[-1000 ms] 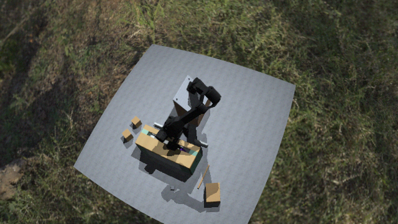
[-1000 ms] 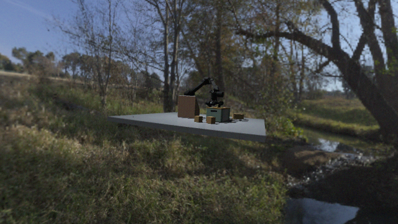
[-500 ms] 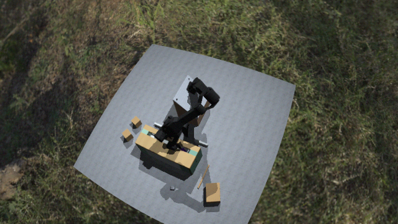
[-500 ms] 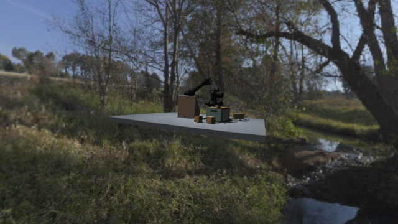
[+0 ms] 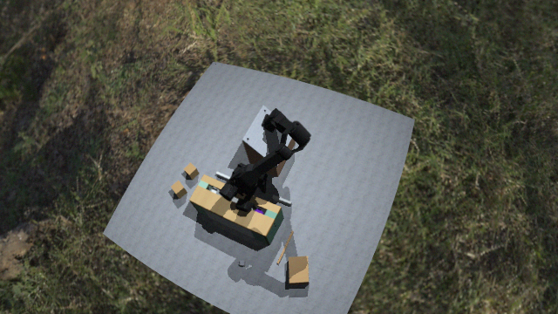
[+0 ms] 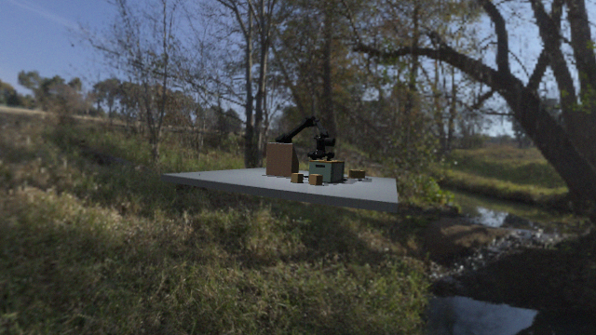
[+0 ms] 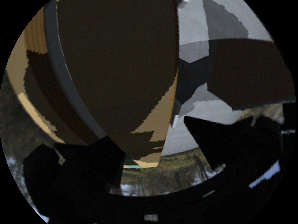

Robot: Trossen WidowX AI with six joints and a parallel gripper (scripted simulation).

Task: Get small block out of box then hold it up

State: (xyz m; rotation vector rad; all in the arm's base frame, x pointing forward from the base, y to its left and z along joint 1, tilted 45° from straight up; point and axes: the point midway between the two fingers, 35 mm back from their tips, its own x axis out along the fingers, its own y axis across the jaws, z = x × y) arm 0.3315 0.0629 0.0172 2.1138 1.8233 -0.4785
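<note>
The box (image 5: 214, 204) (image 6: 332, 172) stands upright on the table, with a wooden top, green ends and a long slot in the top. A small purple patch (image 5: 260, 211) shows in the slot toward its right end in the top view; whether it is the block I cannot tell. The shelf is in view. My gripper (image 5: 236, 199) (image 6: 321, 155) (image 7: 157, 123) is open and empty, just above the box top near its middle. In the wrist view the shadowed wooden top (image 7: 117, 65) lies between and beyond the fingers.
Two small wooden cubes (image 5: 191, 170) (image 5: 178, 189) lie left of the box. A thin stick (image 5: 285, 249) and a larger wooden block (image 5: 298, 271) lie to the right. A pale rod (image 5: 284, 202) lies behind the box. A tiny grey piece (image 5: 241, 263) lies in front.
</note>
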